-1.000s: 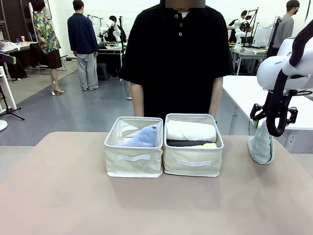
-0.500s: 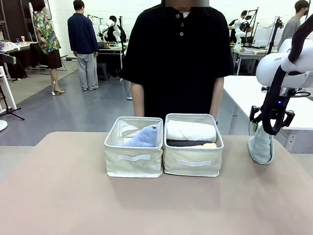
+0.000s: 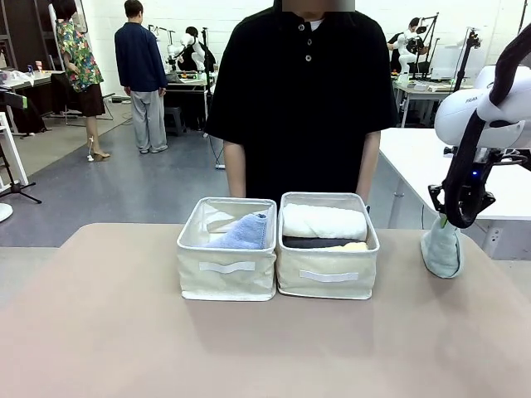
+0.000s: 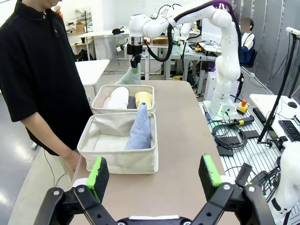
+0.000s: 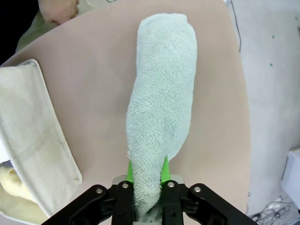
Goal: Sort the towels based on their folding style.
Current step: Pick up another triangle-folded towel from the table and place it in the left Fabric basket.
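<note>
- Our left gripper (image 4: 154,171) hangs spread wide, gripping nothing.
- Our right gripper (image 5: 146,176) pinches the tip of the pale teal cone towel (image 5: 161,103), which stands on the table (image 3: 108,332) to the right of the right bin (image 3: 328,278).
- We see the white towel (image 3: 323,221), dark grey towel (image 3: 319,242) and yellow towel (image 3: 353,246) rolled in that bin.
- The light blue cone towel (image 3: 245,234) leans in the left bin (image 3: 226,269).
- A person (image 3: 303,91) stands behind.

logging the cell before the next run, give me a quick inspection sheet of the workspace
surface: tan table, smooth
job's things: pale teal cone towel upright near table's right edge; light blue cone in left bin; white roll, dark grey roll, yellow roll in right bin
clutter: nothing seen
claws: right claw shut on that towel's tip; left claw open
cables: loose coils on slatted metal platform by right arm's base
surroundings: person standing behind bins
</note>
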### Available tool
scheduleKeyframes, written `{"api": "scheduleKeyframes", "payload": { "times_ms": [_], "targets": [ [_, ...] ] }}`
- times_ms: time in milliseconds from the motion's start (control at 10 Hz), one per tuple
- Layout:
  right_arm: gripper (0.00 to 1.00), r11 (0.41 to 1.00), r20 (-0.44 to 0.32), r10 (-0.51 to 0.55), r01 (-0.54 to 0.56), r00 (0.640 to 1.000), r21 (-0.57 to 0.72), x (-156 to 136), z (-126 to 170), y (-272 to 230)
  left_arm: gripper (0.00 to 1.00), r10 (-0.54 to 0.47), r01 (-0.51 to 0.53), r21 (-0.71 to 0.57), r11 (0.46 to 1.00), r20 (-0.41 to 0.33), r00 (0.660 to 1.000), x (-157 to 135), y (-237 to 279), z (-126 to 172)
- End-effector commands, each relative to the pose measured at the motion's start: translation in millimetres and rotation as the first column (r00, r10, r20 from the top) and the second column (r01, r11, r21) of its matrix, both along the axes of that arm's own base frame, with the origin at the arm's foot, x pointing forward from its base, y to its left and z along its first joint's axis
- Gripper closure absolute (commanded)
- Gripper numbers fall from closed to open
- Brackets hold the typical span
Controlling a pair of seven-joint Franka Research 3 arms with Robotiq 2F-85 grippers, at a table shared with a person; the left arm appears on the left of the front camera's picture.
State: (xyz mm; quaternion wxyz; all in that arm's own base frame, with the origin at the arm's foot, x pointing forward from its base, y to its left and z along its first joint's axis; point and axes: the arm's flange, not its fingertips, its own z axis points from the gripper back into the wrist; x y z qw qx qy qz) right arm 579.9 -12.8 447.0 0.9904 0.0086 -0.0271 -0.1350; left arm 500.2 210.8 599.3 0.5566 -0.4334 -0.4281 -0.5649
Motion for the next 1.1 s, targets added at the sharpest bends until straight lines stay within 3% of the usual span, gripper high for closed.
{"api": "scheduleKeyframes", "payload": {
  "times_ms": [0, 200, 300, 400, 500, 800, 1000],
  "targets": [
    [1.00, 1.000, -0.010, 0.012, -0.012, 1.000, 0.023, 4, 4, -2, 0.00, -0.002, 0.002, 0.002, 1.000, -0.001, 1.000, -2, 0, 1],
    [1.00, 1.000, -0.016, 0.028, -0.028, 0.999, -0.006, 2, 7, -1, 0.00, -0.002, 0.002, 0.002, 1.000, -0.001, 1.000, -2, 0, 1],
    [0.88, 0.985, -0.099, 0.118, -0.129, 0.988, -0.114, -11, 18, 10, 0.00, -0.002, 0.002, 0.002, 1.000, -0.001, 1.000, -2, 0, 1],
    [0.88, 0.949, -0.156, 0.191, -0.223, 0.969, -0.222, -37, 45, 26, 0.00, -0.002, 0.002, 0.002, 1.000, -0.001, 1.000, -2, 0, 1],
    [0.88, 0.894, -0.157, 0.258, -0.297, 0.953, -0.335, -74, 88, 44, 0.00, -0.002, 0.002, 0.002, 1.000, -0.001, 1.000, -2, 0, 1],
    [0.88, 0.827, -0.041, 0.395, -0.375, 0.918, -0.420, -176, 202, 93, 0.00, -0.002, 0.002, 0.002, 1.000, -0.001, 1.000, -2, 0, 1],
    [0.88, 0.846, 0.038, 0.395, -0.347, 0.918, -0.405, -210, 232, 101, 0.00, -0.002, 0.002, 0.002, 1.000, -0.001, 1.000, -2, 0, 1]
  ]
}}
